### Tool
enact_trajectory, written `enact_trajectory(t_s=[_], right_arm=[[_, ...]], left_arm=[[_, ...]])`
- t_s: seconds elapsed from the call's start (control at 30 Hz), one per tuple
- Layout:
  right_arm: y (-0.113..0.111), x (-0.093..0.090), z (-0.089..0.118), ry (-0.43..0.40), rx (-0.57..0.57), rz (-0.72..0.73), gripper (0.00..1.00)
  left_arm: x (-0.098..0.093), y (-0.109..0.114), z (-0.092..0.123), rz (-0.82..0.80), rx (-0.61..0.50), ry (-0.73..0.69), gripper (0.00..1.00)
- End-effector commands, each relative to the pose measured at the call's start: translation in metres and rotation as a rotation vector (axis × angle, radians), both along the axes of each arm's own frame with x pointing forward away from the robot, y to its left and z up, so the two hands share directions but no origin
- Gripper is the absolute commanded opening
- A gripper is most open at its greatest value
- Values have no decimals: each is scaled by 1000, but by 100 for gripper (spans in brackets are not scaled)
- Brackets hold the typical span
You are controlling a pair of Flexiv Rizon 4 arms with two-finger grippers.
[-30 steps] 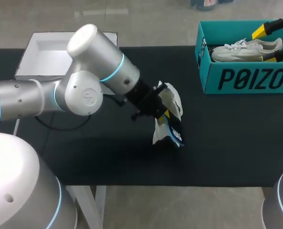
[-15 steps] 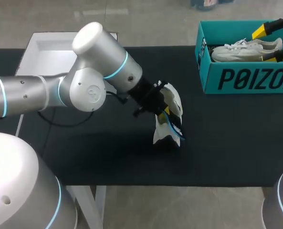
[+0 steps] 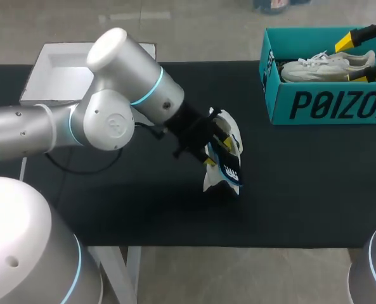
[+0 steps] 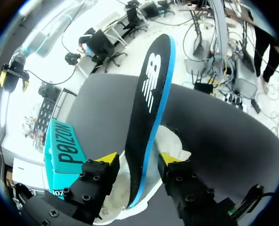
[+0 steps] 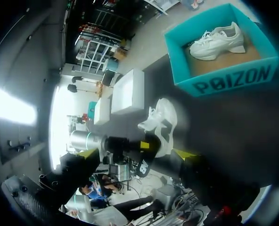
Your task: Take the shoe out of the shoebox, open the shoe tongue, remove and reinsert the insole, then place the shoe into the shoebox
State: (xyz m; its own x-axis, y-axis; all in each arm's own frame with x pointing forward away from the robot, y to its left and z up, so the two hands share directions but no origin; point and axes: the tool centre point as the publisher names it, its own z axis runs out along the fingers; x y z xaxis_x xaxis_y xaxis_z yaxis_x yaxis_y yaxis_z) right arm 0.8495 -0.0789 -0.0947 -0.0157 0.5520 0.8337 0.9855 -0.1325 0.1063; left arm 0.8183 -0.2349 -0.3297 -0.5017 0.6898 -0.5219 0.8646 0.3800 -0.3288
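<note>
A white shoe [image 3: 231,135] lies on the black table [image 3: 302,190] near the middle. A black insole with a blue edge [image 3: 229,170] sticks out of it. In the left wrist view the insole [image 4: 146,117] rises between my left gripper's [image 4: 138,159] yellow fingertips, its lower end tucked into the shoe [image 4: 176,143]. The fingers stand apart with a gap on one side, so the gripper is open. My right gripper [image 3: 352,60] hangs open over the teal shoebox [image 3: 327,104], which holds a second white shoe [image 3: 314,66].
A white box lid [image 3: 64,69] lies at the table's back left. In the right wrist view the shoebox [image 5: 228,80] is far ahead of my right gripper [image 5: 137,154], with the shoe on the table [image 5: 160,117] nearer.
My left gripper's fingers have spread apart and let go of the insole, which stays stuck in the shoe. The left arm shifted slightly. The right arm has not moved.
</note>
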Motion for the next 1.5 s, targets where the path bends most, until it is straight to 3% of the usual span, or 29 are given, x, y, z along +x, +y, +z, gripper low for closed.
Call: enact_trajectory(t_s=[0.03,0.3,0.77,1.17,1.2,1.23,1.27,1.33,1.4,1.5], right_arm=[[0,1,0,2,-3,0,100],[0,1,0,2,-3,0,100],[0,1,0,2,-3,0,100],[0,1,0,2,-3,0,100],[0,1,0,2,-3,0,100],[0,1,0,2,-3,0,100],[0,1,0,2,-3,0,100],[0,1,0,2,-3,0,100],[0,1,0,2,-3,0,100],[0,1,0,2,-3,0,100]], left_arm=[[-4,4,0,-4,3,0,0],[0,2,-6,-14,25,-15,0],[39,-3,-24,71,80,-20,0],[46,3,-38,118,107,6,0],[46,4,-38,120,108,8,2],[44,5,-35,122,107,8,42],[41,5,-31,116,96,12,75],[32,6,-22,94,80,7,98],[21,7,-14,71,61,-5,97],[11,7,-8,51,36,-8,83]])
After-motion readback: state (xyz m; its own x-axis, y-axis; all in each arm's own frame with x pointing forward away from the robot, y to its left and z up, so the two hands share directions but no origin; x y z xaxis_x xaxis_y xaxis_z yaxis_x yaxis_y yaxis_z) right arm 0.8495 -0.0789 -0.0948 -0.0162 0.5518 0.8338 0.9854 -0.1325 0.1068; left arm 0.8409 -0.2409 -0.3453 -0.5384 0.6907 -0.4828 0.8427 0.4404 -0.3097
